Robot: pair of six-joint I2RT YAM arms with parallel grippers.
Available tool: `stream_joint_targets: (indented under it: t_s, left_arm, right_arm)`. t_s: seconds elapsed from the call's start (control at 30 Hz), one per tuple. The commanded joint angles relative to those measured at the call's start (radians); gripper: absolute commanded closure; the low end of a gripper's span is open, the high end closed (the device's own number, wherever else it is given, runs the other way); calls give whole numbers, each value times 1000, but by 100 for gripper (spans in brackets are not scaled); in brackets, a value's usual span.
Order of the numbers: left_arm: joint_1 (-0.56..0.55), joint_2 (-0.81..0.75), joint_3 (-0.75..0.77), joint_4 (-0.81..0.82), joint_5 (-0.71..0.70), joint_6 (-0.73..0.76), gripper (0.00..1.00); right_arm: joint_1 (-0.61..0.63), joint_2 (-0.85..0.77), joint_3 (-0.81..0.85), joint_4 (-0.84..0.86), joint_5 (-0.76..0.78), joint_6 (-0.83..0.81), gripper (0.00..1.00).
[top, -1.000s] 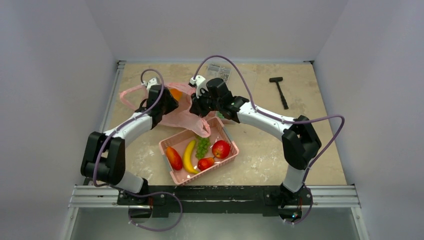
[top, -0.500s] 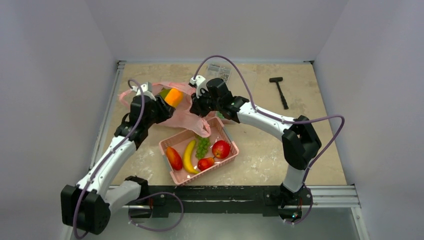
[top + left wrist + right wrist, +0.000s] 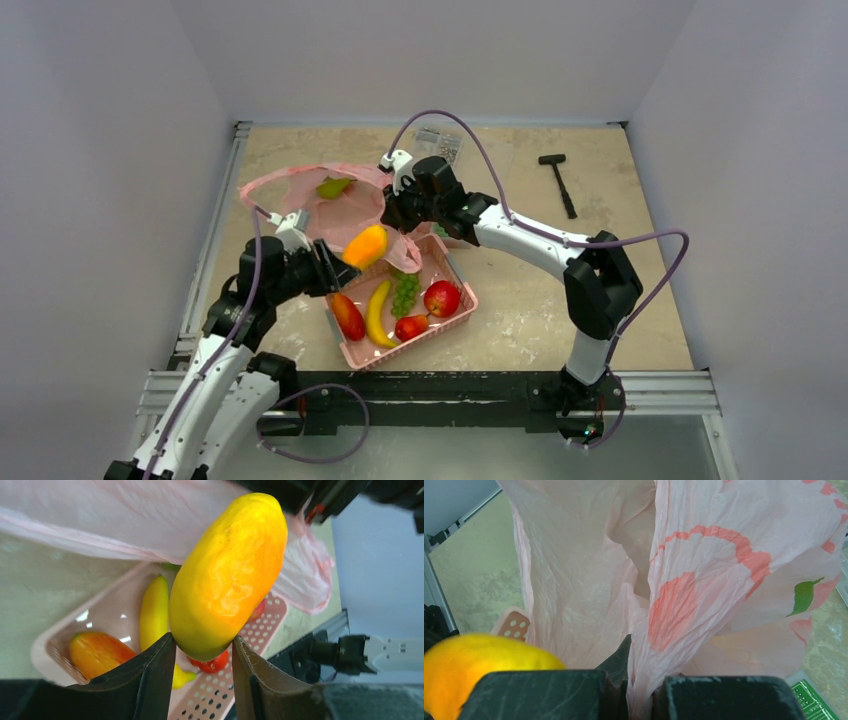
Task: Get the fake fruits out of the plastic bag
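Observation:
My left gripper point(image 3: 338, 262) is shut on a yellow-orange mango point(image 3: 365, 245), held above the back-left edge of the pink basket point(image 3: 455, 268); the left wrist view shows the mango point(image 3: 227, 575) between the fingers point(image 3: 150, 680). My right gripper point(image 3: 393, 215) is shut on a bunched fold of the pink plastic bag point(image 3: 350, 215) and holds it up; the right wrist view shows the bag point(image 3: 704, 580) pinched between its jaws. A green fruit point(image 3: 333, 187) lies inside the open bag. In the basket lie a red-orange mango point(image 3: 348, 315), a banana point(image 3: 377, 312), green grapes point(image 3: 404, 291), a red apple point(image 3: 441, 298) and a small red fruit point(image 3: 410, 327).
A black hammer point(image 3: 559, 183) lies at the back right of the table. A small printed packet point(image 3: 438, 143) lies at the back, behind the right gripper. Metal rails run along the table's left edge point(image 3: 205, 250) and front edge.
My left gripper has drawn back out of the bag toward the front with the yellow-orange mango, now over the basket. A green fruit now shows in the bag. The right arm has not moved.

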State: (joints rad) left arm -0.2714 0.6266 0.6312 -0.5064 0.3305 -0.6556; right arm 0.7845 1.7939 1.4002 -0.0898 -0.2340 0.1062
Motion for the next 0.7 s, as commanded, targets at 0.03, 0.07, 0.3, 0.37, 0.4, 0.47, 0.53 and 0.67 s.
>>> stream_joint_targets:
  t_s: [0.03, 0.07, 0.3, 0.37, 0.4, 0.47, 0.53, 0.67]
  left_arm:
    - [-135, 18, -68, -31, 99, -87, 100]
    - [-177, 30, -76, -32, 72, -97, 100]
    - [-266, 129, -120, 50, 35, -170, 77]
    - [-267, 120, -115, 36, 17, -164, 55]
    - [-267, 112, -112, 26, 9, -158, 49]
    - [-266, 89, -106, 6, -3, -146, 40]
    - [-266, 65, -93, -20, -18, -129, 34]
    - [-266, 32, -54, -76, -33, -86, 28]
  right_arm:
    - [1, -2, 19, 22, 7, 6, 100]
    - [2, -2, 19, 21, 7, 6, 100]
    - [1, -9, 17, 11, 26, -3, 100]
    - [1, -12, 16, 2, 42, -12, 100]
    - [2, -13, 18, -2, 58, -18, 100]
    - [1, -14, 22, -13, 84, -30, 100]
    - [1, -5, 32, -25, 109, -48, 100]
    - [1, 36, 85, -63, 156, -147, 100]
